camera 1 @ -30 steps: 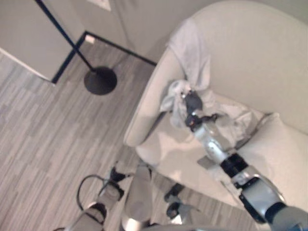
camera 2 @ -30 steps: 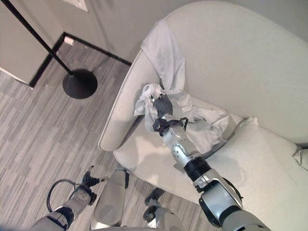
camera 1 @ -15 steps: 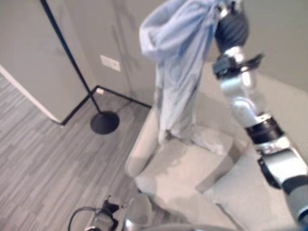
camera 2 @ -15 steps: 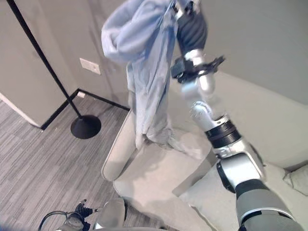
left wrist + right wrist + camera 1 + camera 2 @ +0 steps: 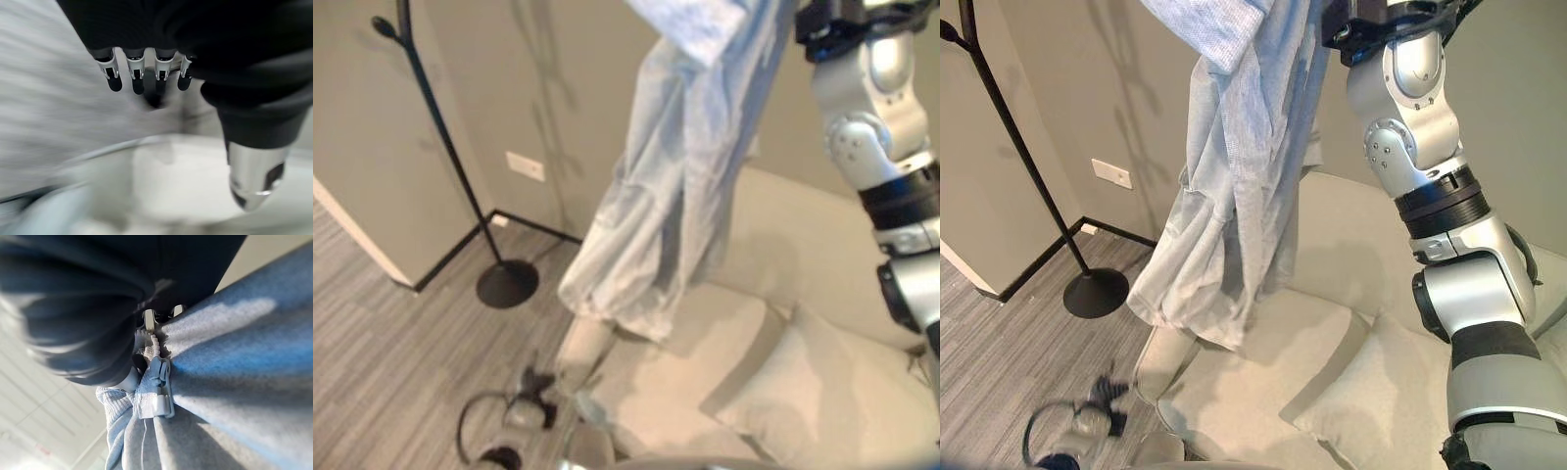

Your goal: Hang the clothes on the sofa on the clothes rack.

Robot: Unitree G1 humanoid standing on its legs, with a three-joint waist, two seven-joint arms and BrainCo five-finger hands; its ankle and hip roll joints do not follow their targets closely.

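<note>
Pale grey-blue fabric, a zip-up hoodie [image 5: 1234, 186] by the look of it, is hanging way up in the air over the cream sofa [image 5: 1332, 294], with its bottom hem dangling just above the sofa arm and its zipper [image 5: 157, 387] showing right by the right hand [image 5: 151, 323], whose fingers are bunching up and clamping the cloth. The left hand [image 5: 146, 73] is hanging low near the sofa front with its fingers straight, side by side and holding nothing. Off to the robot's left, the black clothes rack [image 5: 440, 157] is standing on its round base on the grey wood-look floor [image 5: 382, 362], well apart from the hoodie.
</note>
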